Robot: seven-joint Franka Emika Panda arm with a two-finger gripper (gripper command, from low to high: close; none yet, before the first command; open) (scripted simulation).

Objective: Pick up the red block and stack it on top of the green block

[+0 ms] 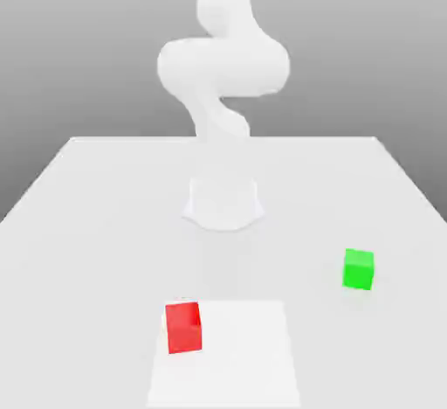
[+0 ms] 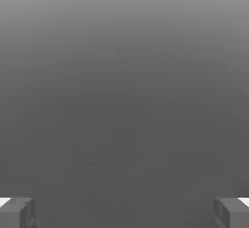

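Going from the exterior view's left to its right, you first meet the red block (image 1: 183, 329), your piece to pick up. It sits on the pale rectangular patch (image 1: 240, 363) of the table (image 1: 113, 250), near the patch's far left corner and just inside its left edge. The block is upright and turned slightly, so its sides run a little askew to the patch's edges. Next, around the middle, you have the arm (image 1: 224, 66), its base (image 1: 223, 202) standing on the table between the left and right edges, closer to the far edge than either block is. The arm rises from there and runs out through the upper border of the view. Last, you find the green block (image 1: 358, 270) upright on the table itself, beyond the patch's right edge and well apart from the red one. It lies toward the table's right edge and farther back than the patch's far edge. In the hand view, you can see the gripper (image 2: 124, 213) with its two fingers (image 2: 9, 217) spread wide apart, and a plain grey backdrop (image 2: 124, 100) between and beyond them.
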